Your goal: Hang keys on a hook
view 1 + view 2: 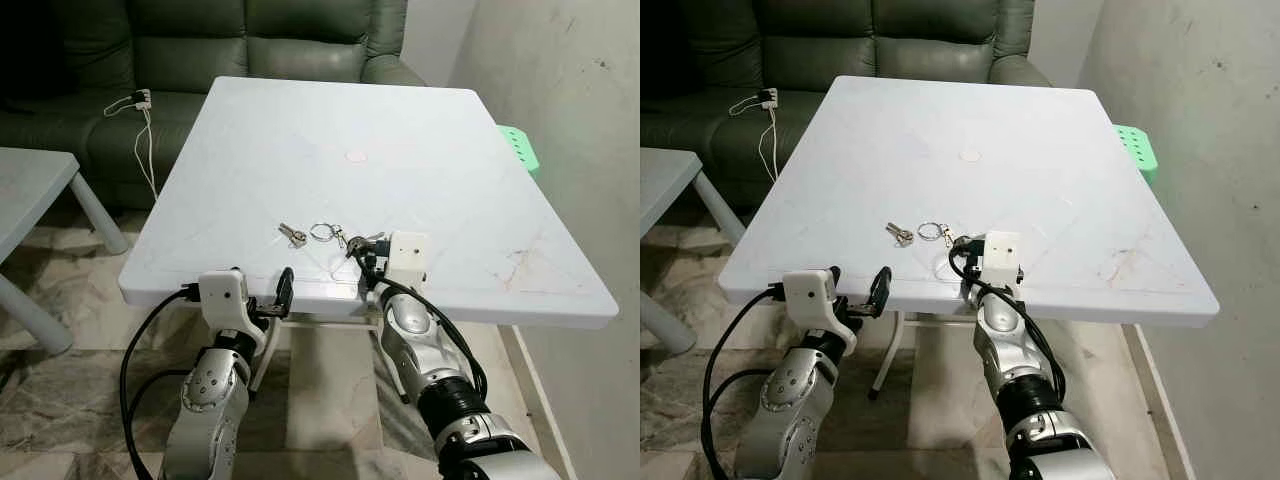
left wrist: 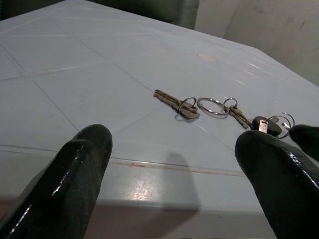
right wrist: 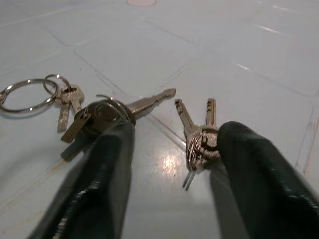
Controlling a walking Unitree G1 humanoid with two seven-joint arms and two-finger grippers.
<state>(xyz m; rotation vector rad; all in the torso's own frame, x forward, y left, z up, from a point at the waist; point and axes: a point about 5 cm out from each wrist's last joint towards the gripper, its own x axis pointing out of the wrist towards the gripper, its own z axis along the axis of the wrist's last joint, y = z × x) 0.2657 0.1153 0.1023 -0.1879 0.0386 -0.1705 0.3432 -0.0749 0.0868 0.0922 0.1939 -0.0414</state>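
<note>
The keys [image 3: 117,112] lie strung out on the white table [image 1: 420,140] near its front edge, their near end between and touching the spread fingers of the right gripper [image 3: 172,149], which rests low on the tabletop. The left gripper [image 1: 281,290] hovers at the table's edge, released and empty.

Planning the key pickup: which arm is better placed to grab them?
Right. The right gripper is over the table with open jaws either side of the keys; the left gripper is at the table's edge, farther off.
</note>
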